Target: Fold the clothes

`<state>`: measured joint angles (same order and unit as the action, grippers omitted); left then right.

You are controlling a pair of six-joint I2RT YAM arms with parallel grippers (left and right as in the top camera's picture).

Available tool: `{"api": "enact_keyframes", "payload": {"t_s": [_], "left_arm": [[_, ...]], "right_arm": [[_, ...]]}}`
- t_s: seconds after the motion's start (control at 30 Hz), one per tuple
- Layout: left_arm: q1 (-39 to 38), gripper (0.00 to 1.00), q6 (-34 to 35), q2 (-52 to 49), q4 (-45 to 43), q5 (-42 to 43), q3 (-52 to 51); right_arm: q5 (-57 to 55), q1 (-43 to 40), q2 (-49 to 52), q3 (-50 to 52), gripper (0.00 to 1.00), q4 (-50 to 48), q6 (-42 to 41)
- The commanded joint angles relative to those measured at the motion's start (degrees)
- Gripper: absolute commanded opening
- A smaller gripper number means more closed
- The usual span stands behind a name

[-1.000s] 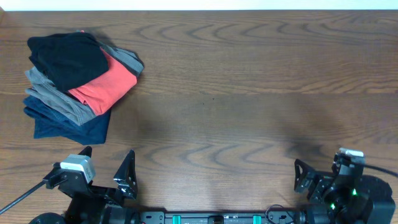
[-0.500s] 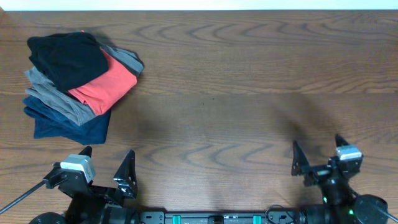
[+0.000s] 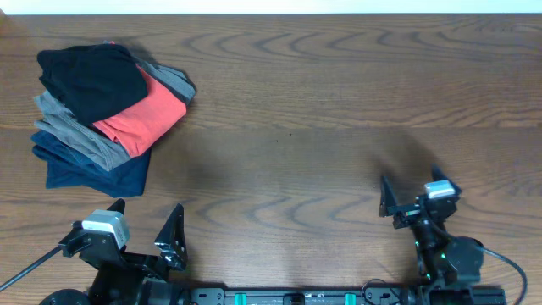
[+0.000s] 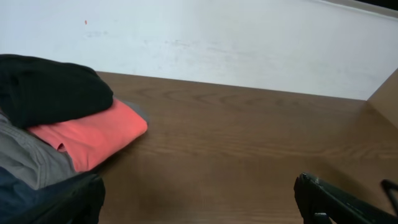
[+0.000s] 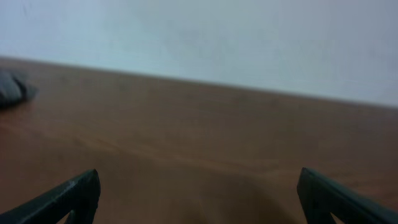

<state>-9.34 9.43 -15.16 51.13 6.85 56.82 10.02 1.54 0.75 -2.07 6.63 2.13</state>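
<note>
The black shirt lies folded on top of a pile of clothes at the far left of the table; no logo or lettering shows. It also shows in the left wrist view. My left gripper is open and empty near the front edge, well short of the pile; in the left wrist view bare wood and the edge of the pile show between its fingers. My right gripper is open and empty at the front right, over bare wood, as the right wrist view also shows.
Under the black shirt lie a folded red tee, a grey garment and a navy garment. The wooden table meets a white wall at the back. A grey cloth edge shows far left in the right wrist view.
My right gripper has moved forward and to the left over the table, staying open. The left arm and the pile have not moved.
</note>
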Motion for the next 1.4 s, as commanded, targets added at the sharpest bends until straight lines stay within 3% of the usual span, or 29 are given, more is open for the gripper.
{"api": "enact_keyframes", "payload": {"t_s": [0.0,1.07,1.37], "left_arm": [[-0.1,0.98,0.7,0.2,-0.2,-0.7,-0.2],[0.1,0.98,0.5,0.2,2.3,-1.4,-0.3],[9.3,0.98,-1.3,0.6,5.0,-6.3,-6.8]], "right_arm": [[0.7,0.0,-0.2,0.3,0.99,-0.7,0.7],[0.7,0.0,-0.1,0.3,0.99,0.0,0.7],[0.7,0.0,-0.1,0.3,0.99,0.0,0.7]]}}
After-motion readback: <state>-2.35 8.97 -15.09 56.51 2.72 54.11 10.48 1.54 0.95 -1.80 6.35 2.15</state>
